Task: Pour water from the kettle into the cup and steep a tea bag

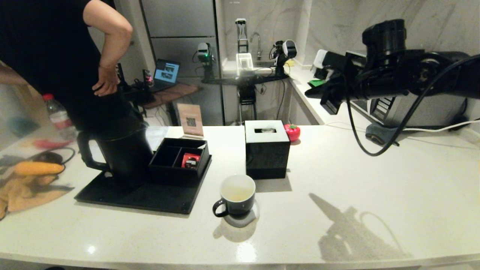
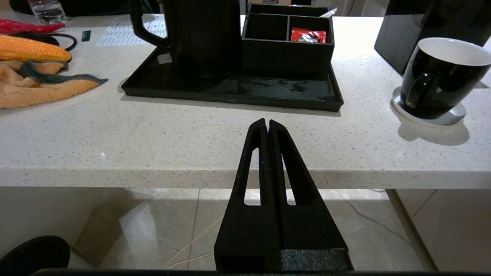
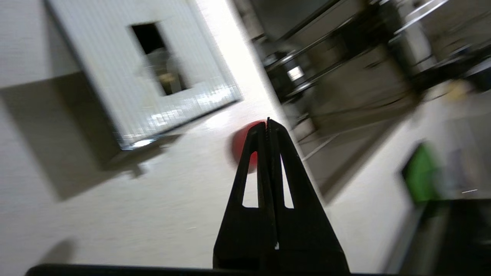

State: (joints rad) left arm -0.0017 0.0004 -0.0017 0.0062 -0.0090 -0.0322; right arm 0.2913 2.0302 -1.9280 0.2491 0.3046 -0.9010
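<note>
Our right gripper (image 1: 318, 98) hangs high above the desk (image 1: 375, 180), beyond the tissue box (image 1: 267, 152), its fingers clenched on nothing. Our left gripper (image 2: 267, 124) is parked in front of the desk edge, fingers clenched too. The cup (image 1: 237, 195) sits on a coaster just before the tissue box; the kettle (image 1: 120, 150) stands on the black tray (image 1: 150, 197) left of it.

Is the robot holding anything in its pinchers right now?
No, nothing. The left gripper is shut on air in front of the counter edge; the right gripper is shut empty, up above the counter.
</note>
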